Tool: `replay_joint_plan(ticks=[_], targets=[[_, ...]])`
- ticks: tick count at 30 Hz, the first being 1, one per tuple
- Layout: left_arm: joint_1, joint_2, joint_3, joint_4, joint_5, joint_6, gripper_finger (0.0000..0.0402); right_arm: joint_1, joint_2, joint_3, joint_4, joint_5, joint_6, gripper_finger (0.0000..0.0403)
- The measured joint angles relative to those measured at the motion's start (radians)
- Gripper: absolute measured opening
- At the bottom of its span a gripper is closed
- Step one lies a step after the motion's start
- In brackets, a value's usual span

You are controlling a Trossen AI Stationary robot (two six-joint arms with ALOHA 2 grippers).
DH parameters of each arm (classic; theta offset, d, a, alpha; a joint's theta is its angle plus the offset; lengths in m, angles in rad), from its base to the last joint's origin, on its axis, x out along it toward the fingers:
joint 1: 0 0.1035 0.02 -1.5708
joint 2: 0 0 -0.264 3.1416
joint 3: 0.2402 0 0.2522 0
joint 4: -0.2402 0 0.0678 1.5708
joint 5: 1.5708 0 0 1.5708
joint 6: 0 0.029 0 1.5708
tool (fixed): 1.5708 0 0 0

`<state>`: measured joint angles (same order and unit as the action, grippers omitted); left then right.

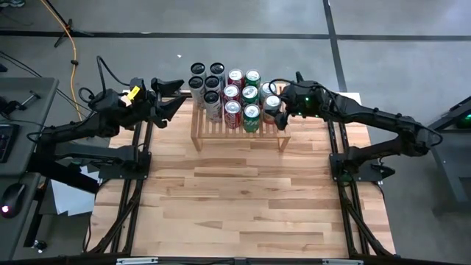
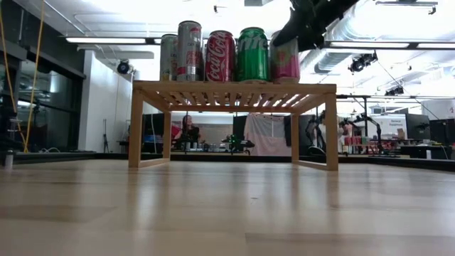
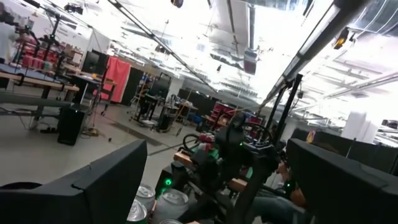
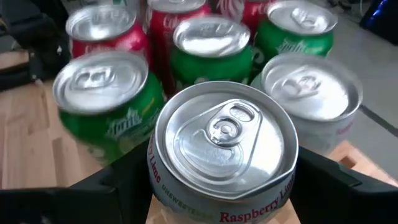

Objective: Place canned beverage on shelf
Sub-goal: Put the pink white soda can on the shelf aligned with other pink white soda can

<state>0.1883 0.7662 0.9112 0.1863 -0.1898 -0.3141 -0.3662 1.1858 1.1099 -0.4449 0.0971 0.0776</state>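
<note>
wooden shelf (image 1: 239,135), right end effector (image 4: 217,180) gripping raspberry lime can (image 4: 222,152)

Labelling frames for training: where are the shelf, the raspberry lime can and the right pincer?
shelf (image 2: 234,88): low view, front edge of top.
raspberry lime can (image 4: 222,140): right wrist view, lid.
right pincer (image 1: 274,107): high view, between its fingertips.

Thirteen cans (image 1: 232,96) crowd one shelf (image 1: 221,137): three red, three green, seven silver or pale.

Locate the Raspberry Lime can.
High view: the Raspberry Lime can sits in the right gripper at the shelf's right end, beside the green cans.
</note>
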Motion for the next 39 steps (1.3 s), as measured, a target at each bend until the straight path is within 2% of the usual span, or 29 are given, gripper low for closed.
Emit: replay_joint_plan(ticks=[7, 19, 28, 39], targets=[[0.000, 0.000, 0.000, -0.002, 0.000, 0.001, 0.0376, -0.014, 0.019, 0.000, 0.012, -0.038, -0.002, 0.0281], [0.000, 0.000, 0.000, -0.004, 0.008, 0.001, 0.0376, -0.014, 0.082, 0.003, 0.067, -0.042, -0.034, 0.0282], [0.000, 0.000, 0.000, -0.004, 0.015, 0.001, 0.0376, -0.013, 0.072, 0.000, 0.034, -0.044, -0.033, 0.0353], [0.000, 0.000, 0.000, -0.004, 0.016, 0.002, 0.0376, -0.014, -0.006, 0.000, 0.013, -0.037, -0.034, 0.0362]])
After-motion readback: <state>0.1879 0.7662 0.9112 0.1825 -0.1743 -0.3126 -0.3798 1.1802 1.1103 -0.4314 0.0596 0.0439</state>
